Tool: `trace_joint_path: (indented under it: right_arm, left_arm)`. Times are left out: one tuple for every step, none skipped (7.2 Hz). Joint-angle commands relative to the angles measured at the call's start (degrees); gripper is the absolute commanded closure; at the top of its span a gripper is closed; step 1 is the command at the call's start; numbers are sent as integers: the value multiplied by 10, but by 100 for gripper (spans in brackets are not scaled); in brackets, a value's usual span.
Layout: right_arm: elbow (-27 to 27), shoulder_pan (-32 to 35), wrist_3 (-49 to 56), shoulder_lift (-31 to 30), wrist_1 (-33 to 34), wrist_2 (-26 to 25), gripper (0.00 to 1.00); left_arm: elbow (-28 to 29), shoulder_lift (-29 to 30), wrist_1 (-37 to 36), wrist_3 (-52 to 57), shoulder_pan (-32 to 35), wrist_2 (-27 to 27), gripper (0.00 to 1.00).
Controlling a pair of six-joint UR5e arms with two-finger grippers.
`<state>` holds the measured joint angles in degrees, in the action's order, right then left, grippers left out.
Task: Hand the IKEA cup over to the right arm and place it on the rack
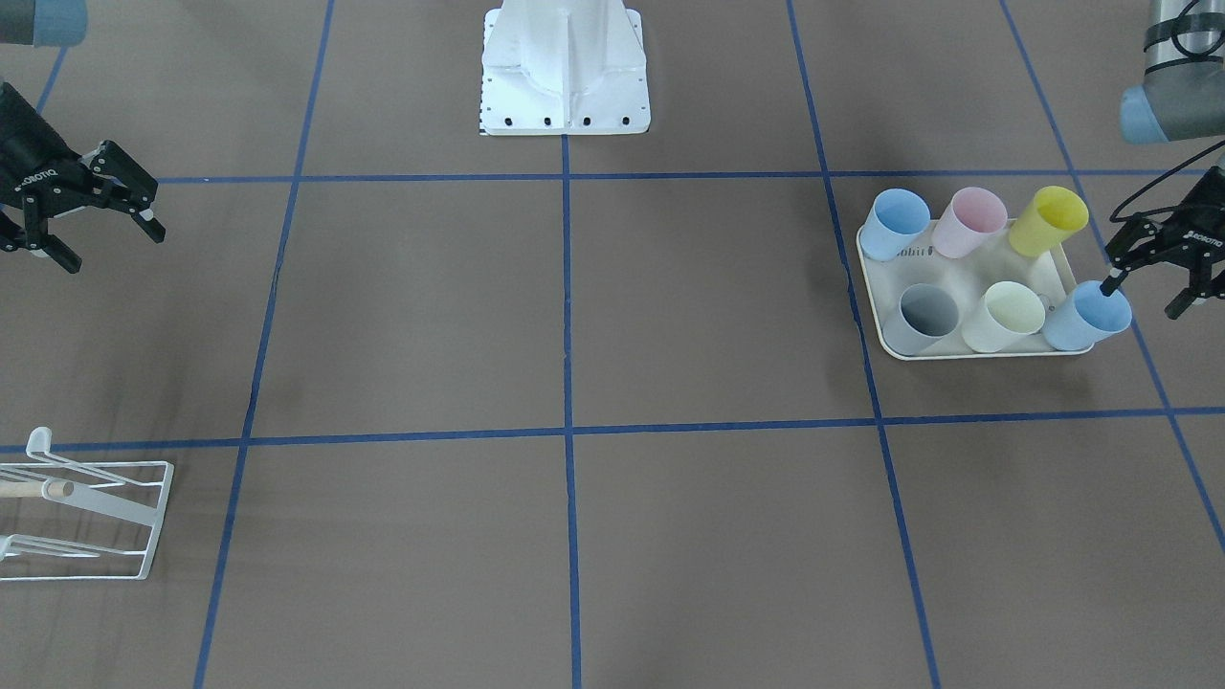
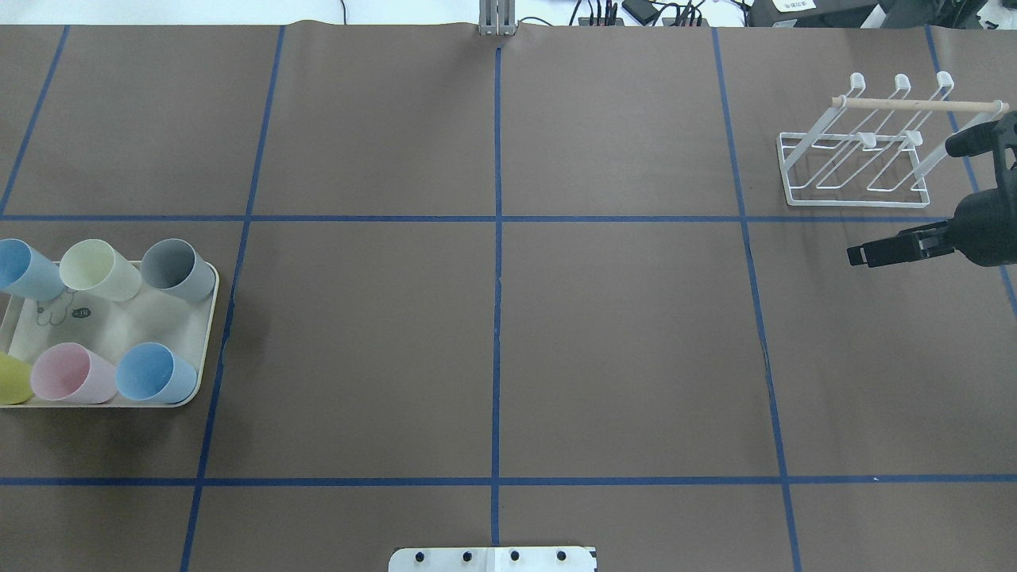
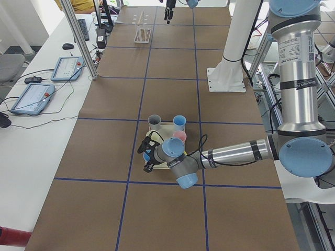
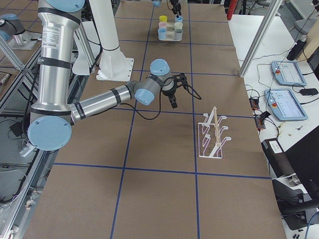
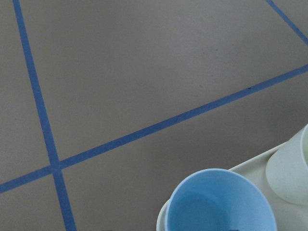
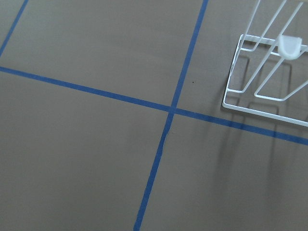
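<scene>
At the tray's [image 1: 986, 353] corner, far left on the table, the left gripper [image 1: 1144, 299] hangs spread wide, one fingertip at the blue IKEA cup's [image 1: 1086, 318] rim. The right gripper [image 1: 113, 249] gapes empty near the rack [image 2: 914, 104], far right.

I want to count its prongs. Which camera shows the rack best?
The overhead exterior view: the whole rack, base, prongs and wooden dowel, is in frame. The front-facing view crops it at the edge; the right wrist view catches one corner; the side views show it whole but small.
</scene>
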<state>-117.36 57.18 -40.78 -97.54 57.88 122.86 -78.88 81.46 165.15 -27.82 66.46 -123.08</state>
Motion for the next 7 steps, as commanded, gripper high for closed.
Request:
trace_joint_path:
  right_arm:
    - [-2, 0, 0, -1, 0, 1, 0]
    - [-2, 0, 0, -1, 0, 1, 0]
    - [-2, 0, 0, -1, 0, 1, 0]
    - [-2, 0, 0, 2, 0, 1, 0]
    - [-2, 0, 1, 6, 0, 0, 0]
    - [-2, 0, 8, 22, -1, -1, 0]
    - [-2, 0, 9, 38, -4, 0, 0]
  left_arm:
    - [1, 0, 2, 2, -4, 1, 78]
    - [2, 0, 2, 3, -4, 1, 80]
    - [6, 0, 3, 3, -4, 1, 86]
    - [6, 1, 3, 4, -3, 0, 100]
    - [5, 3, 4, 4, -2, 0, 100]
    - [2, 6, 2, 4, 0, -10, 100]
    - [-1, 9, -4, 3, 11, -31, 100]
